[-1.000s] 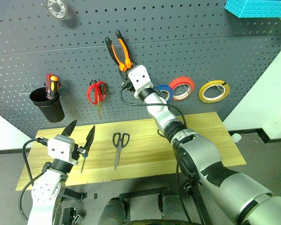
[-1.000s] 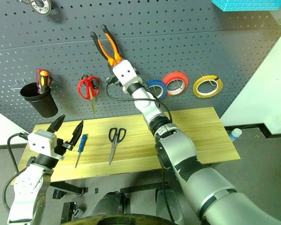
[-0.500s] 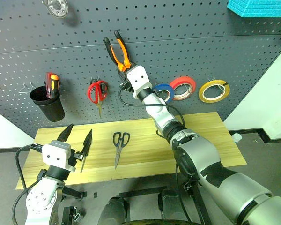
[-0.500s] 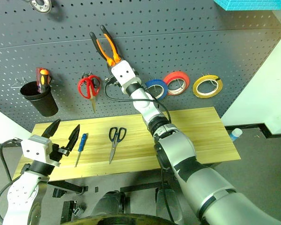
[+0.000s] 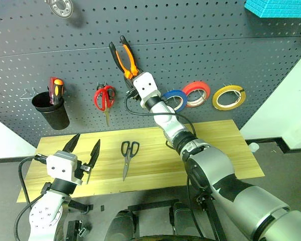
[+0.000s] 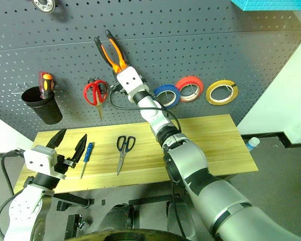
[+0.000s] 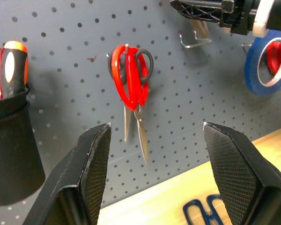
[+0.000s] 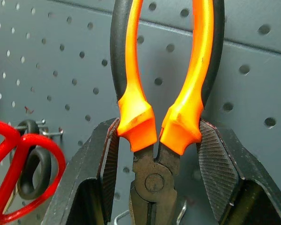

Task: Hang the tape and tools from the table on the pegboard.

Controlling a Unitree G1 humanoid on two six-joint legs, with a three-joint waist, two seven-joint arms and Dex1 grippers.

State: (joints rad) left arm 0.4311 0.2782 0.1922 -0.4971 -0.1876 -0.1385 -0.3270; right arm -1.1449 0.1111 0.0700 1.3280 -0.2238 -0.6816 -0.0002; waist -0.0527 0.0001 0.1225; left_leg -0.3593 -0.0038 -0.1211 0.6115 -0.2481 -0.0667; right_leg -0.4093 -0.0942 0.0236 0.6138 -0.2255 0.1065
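Observation:
My right gripper [image 5: 132,79] is raised to the pegboard [image 5: 205,45] and shut on the orange-and-black pliers [image 5: 124,56], handles pointing up. In the right wrist view its pads [image 8: 110,150] clamp the pliers [image 8: 159,122] just below the handles. The yellow tape [image 5: 229,97] hangs on the pegboard at the right. Dark grey-handled scissors [image 5: 128,155] lie on the table [image 5: 215,150], and the blue screwdriver [image 6: 87,157] lies to their left. My left gripper [image 5: 84,145] hovers open over the table's left end, near the screwdriver, holding nothing.
On the pegboard hang red scissors [image 5: 104,98], a blue roll [image 5: 176,98], a red roll [image 5: 195,93] and a black cup [image 5: 52,111] holding a red-and-orange screwdriver. A bare metal hook [image 7: 195,40] sits just under the right gripper. A teal block [image 5: 278,7] is at the top right.
My left gripper has shifted slightly toward the table's near edge, still open. The right gripper with the pliers has edged a little left along the pegboard.

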